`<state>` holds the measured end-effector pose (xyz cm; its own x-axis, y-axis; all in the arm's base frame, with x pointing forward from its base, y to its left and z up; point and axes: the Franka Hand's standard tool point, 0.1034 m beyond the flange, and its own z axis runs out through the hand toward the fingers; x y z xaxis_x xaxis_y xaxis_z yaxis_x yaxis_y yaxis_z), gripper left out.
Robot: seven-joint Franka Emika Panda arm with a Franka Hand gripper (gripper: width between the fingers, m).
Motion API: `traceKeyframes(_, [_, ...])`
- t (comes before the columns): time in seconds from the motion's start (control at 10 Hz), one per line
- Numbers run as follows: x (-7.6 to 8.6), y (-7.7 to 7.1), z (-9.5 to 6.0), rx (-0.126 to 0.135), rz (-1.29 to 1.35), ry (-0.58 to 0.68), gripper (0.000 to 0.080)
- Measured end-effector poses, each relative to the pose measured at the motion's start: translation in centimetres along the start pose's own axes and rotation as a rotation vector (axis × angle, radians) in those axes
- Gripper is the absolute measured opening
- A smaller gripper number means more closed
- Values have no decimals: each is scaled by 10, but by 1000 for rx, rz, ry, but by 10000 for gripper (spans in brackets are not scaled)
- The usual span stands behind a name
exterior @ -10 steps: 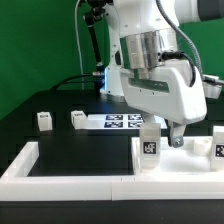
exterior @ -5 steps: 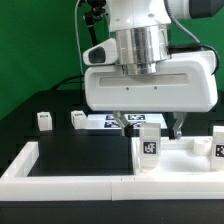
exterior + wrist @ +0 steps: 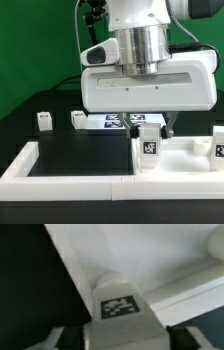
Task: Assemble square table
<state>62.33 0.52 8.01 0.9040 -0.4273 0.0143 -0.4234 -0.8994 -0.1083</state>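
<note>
Black table (image 3: 62, 152) holds four legs (image 3: 43, 120) (image 3: 77, 118) (image 3: 149, 145) (image 3: 218, 142), one square panel (image 3: 185, 160), one white corner frame.

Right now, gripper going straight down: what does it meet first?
Probably the upright tagged leg, centred under the gripper between its open jaws; they'd straddle it, then reach the white panel beneath. Depth unclear.

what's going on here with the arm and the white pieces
The robot's hand straddles a short white block leg with a black-and-white tag, standing upright on the white plastic square panel with a raised rim. Whether the fingers clamp it is unclear. Another tagged white leg sits loose on the black table.
</note>
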Motion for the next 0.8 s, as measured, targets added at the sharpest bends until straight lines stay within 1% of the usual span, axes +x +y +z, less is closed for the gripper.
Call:
traceKeyframes(0.1, [0, 1, 0, 0, 51, 0, 290])
traceKeyframes(0.4, [0, 0, 1, 6, 351, 19, 290])
traceKeyframes(0.5, [0, 0, 1, 10, 542, 17, 290])
traceKeyframes(0.6, [0, 1, 2, 34, 715, 6, 290])
traceKeyframes(0.7, [0, 2, 2, 70, 858, -7, 290])
traceKeyframes(0.8, [0, 5, 1, 118, 1019, -37, 291])
